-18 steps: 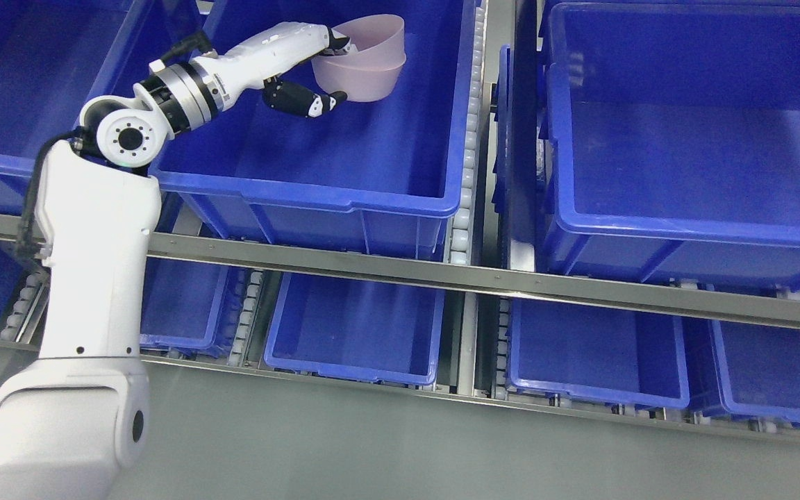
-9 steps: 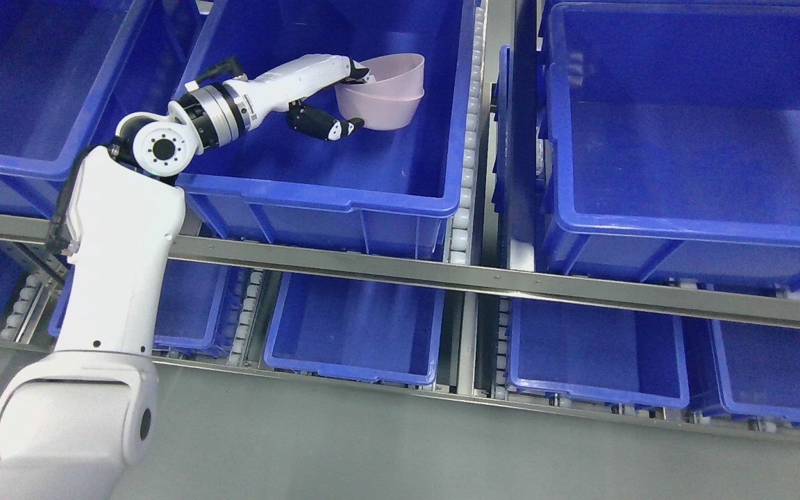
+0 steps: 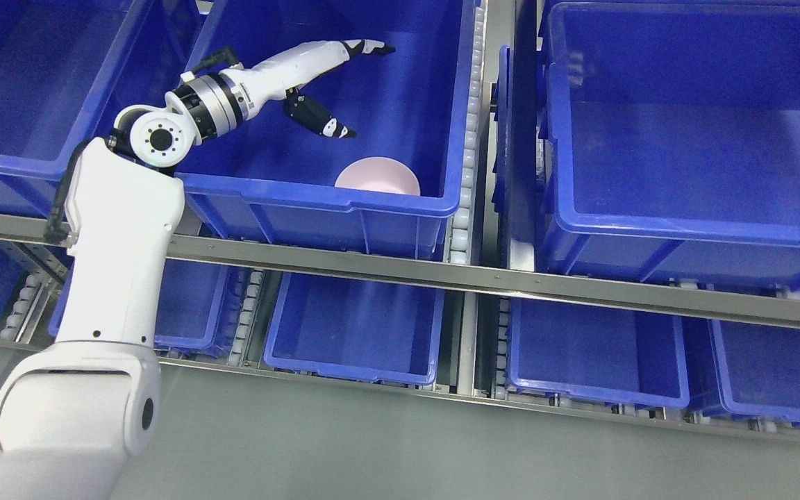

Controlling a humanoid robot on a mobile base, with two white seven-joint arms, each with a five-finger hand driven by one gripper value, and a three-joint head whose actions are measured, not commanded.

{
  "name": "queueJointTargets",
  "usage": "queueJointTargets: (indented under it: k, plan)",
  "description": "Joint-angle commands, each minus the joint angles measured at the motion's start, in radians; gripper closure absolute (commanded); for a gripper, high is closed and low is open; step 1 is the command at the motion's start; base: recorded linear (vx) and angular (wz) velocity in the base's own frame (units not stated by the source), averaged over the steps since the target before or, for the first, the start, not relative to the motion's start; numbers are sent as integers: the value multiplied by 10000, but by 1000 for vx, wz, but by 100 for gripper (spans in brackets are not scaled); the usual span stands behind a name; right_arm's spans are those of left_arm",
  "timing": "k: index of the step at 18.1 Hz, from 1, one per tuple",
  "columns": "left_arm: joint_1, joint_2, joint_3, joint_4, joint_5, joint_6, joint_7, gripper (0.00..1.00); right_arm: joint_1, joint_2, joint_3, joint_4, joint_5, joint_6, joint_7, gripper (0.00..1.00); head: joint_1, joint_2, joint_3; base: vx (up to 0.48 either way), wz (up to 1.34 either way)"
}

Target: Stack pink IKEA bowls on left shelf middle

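Head view: smooth pale-pink plastic bowls [image 3: 377,176] down at the near wall of the large blue plastic bin [image 3: 317,198] on the middle shelf, toward its right front corner, only the rounded pink top showing above the bin's rim; impossible to say from here whether upright or upturned, or how many nested. Likely light, stiff and slick, so prone to slide or tip under a sideways nudge; not fragile by the look of it. Best taken at the rim, thumb on one face of the wall and fingers on the other, or cupped around the outside if upturned. Left hand [image 3: 336,87] well apart from the bowls, higher up and deeper inside the same bin, empty. Fingers [image 3: 371,48] stretched straight toward the bin's right wall, thumb splayed wide down toward the bowls, holding nothing. White forearm running from the silver wrist joint near the bin's left front corner, slanting up and inward over the bin's floor. Right arm nowhere in sight.
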Motion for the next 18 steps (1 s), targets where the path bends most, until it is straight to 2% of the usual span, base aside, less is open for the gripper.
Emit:
queueJointTargets:
  k: [1, 3, 4, 6, 7, 10, 12, 15, 18]
  plan:
    - [-333, -559, 2558, -121, 288, 696, 2152, 2, 291, -175, -123, -337, -110, -6, -6, 0, 0, 0, 0, 0, 0]
    - [-318, -559, 2960, -121, 1630, 1801, 3642, 0, 291, -175, -123, -337, -110, -6, -6, 0, 0, 0, 0, 0, 0]
    - [-226, -559, 2961, -136, 3096, 2444, 4453, 0, 291, -175, -108, -337, -110, -6, -6, 0, 0, 0, 0, 0, 0]
    - [3, -559, 3038, -532, 4866, 3701, 5225, 0, 291, -175, -123, -337, -110, -6, -6, 0, 0, 0, 0, 0, 0]
    - [308, -559, 3053, -1295, 5680, 4650, 5380, 0, 291, -175, -108, -337, -110, -6, -6, 0, 0, 0, 0, 0, 0]
    - [1229, -559, 2855, -3168, 6072, 6036, 6175, 0, 291, -175, -123, -337, -110, -6, -6, 0, 0, 0, 0, 0, 0]
    - [1902, -559, 2321, -4180, 6072, 6208, 6440, 0, 291, -175, -123, -337, -110, 9, -6, 0, 0, 0, 0, 0, 0]
    - [3711, -559, 832, -6082, 6072, 6193, 6547, 0, 291, -175, -107, -337, -110, -6, -6, 0, 0, 0, 0, 0, 0]
    - [4298, -559, 645, -7067, 6087, 6208, 6425, 0, 291, -175, -107, -337, -110, 9, -6, 0, 0, 0, 0, 0, 0]
